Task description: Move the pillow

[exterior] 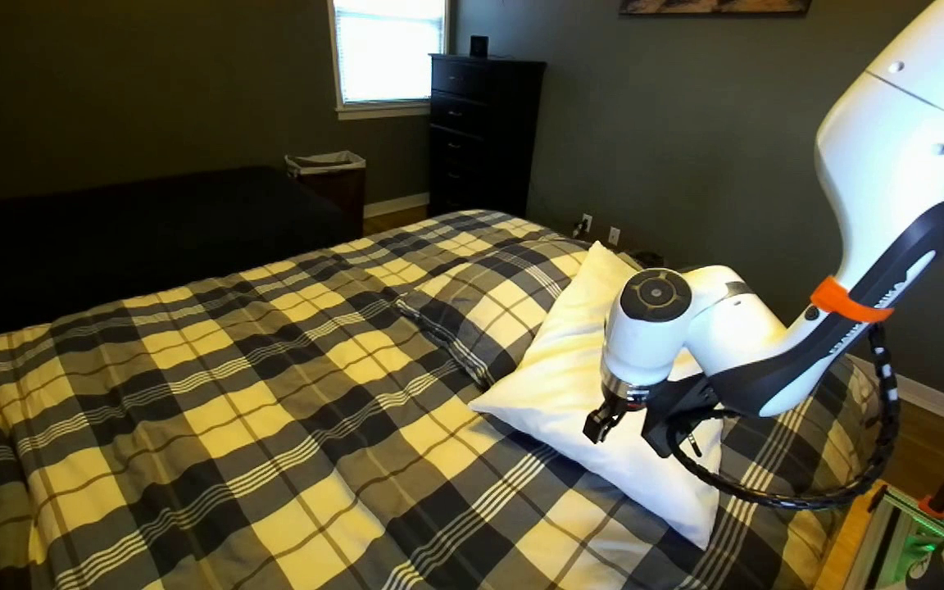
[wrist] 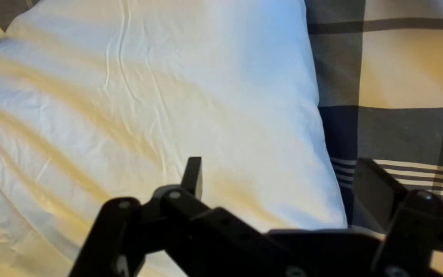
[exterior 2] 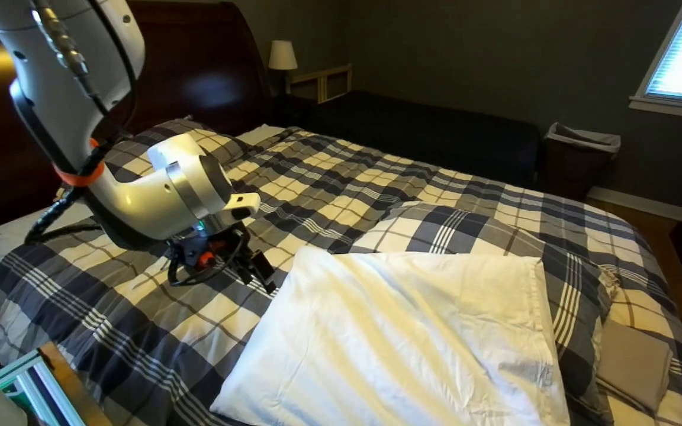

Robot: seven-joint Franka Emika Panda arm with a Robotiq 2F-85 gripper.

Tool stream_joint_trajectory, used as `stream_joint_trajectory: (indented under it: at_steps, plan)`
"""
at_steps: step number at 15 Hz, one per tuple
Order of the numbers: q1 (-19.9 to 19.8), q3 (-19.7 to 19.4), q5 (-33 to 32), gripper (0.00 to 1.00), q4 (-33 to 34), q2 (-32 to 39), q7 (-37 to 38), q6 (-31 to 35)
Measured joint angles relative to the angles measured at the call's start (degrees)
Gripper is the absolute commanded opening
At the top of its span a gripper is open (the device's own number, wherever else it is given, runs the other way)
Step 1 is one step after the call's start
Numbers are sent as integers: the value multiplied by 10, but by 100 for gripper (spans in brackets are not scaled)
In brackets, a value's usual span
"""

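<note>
Closing too low, you could catch the plaid bedding (wrist: 402,134) along with the white pillow (exterior 2: 406,337) lying on it — your gripper (wrist: 282,181) is spread and empty over the pillow's edge — while too shallow a pinch may slip off

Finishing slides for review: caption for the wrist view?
Wrist view: open gripper framed across the border between white pillow and plaid bedding.

A home bedroom — plaid-covered bed (exterior: 275,410), wooden headboard (exterior 2: 205,71), white-shaded lamp (exterior 2: 282,56), tall chest of drawers (exterior: 482,135).
</note>
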Motion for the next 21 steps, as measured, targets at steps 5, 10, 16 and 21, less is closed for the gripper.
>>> stream_joint_trajectory:
  at_steps: [5, 10, 16, 21]
  plan:
    - [2, -13, -74, 100, 58, 99, 72, 0]
    - [13, -17, -91, 100, 113, 189, 89, -5]
    - [29, -30, -85, 51, 157, 252, 85, -40]
    - [53, -61, 1, 12, 163, 251, 37, -41]
